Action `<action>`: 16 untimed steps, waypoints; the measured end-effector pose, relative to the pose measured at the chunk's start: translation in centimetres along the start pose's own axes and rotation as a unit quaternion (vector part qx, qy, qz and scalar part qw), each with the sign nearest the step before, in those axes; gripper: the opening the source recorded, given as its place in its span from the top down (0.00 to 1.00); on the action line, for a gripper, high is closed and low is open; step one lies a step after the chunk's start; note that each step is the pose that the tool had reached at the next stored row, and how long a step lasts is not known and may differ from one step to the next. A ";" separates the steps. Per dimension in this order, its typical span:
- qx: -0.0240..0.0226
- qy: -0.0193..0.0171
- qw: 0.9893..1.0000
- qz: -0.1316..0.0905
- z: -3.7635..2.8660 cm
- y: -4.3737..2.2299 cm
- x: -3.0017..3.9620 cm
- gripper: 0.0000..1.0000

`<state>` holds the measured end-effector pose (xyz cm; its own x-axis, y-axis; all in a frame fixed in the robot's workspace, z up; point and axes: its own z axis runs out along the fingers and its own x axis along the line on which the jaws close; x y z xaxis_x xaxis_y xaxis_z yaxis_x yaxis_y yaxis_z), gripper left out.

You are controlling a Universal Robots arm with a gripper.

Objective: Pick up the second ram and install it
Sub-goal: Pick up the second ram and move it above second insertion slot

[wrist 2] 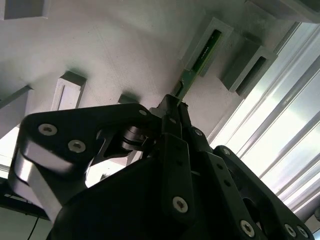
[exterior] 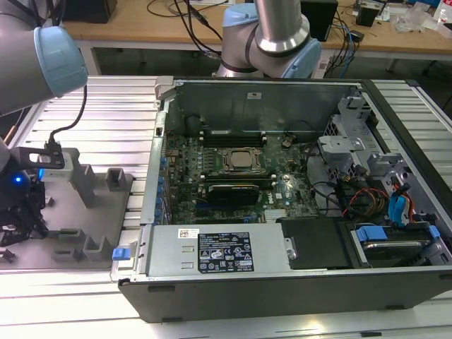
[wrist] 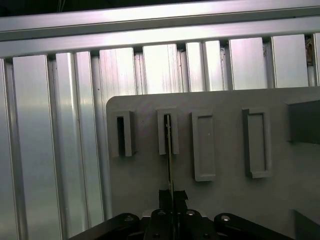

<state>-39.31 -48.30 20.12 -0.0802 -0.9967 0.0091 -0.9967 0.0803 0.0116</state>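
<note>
**Item:** the second ram — a thin green stick, seen edge-on in both wrist views. One end sits in a narrow pocket of the grey holder plate. The other end is in the claw. The holder lies at the exterior view's lower left.

**Claw**: fingers drawn together and clamped on the stick's near end, as far as both wrist views show.

**Step in hand, as judged:** the pick out of the holder; the install is not yet done.
- A clean lift would follow the pocket's own line, with no twist or sideways lean.
- The board is thin and would likely bind or flex against the pocket walls.
- The grip looks centred on the edge, which should keep the stick from swinging.
- A neighbouring pocket stands close beside, so side clearance is small.

**Surface:** slatted aluminium worktop, ribbed and bright. The holder plate is matte grey with raised blocks.

**Also on the worktop:** an open computer case, just beside the holder, across the exterior view's centre and right. Inside are the motherboard, the processor socket and black slot rails just above it in frame.

**Room:** a rear worktop along the upper edge, strewn with cables.
</note>
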 end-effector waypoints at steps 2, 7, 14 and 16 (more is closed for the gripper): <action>0.000 0.000 1.000 0.000 -0.11 -0.01 -0.01 0.87; 0.000 0.000 1.000 0.000 -1.20 0.01 0.01 0.87; 0.000 0.002 1.000 0.000 -2.40 0.03 -0.05 0.87; 0.000 0.002 1.000 0.000 -2.93 0.04 -0.07 0.87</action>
<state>-39.31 -48.20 23.04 -0.0803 -0.9967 0.0136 -0.9967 0.0804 0.0112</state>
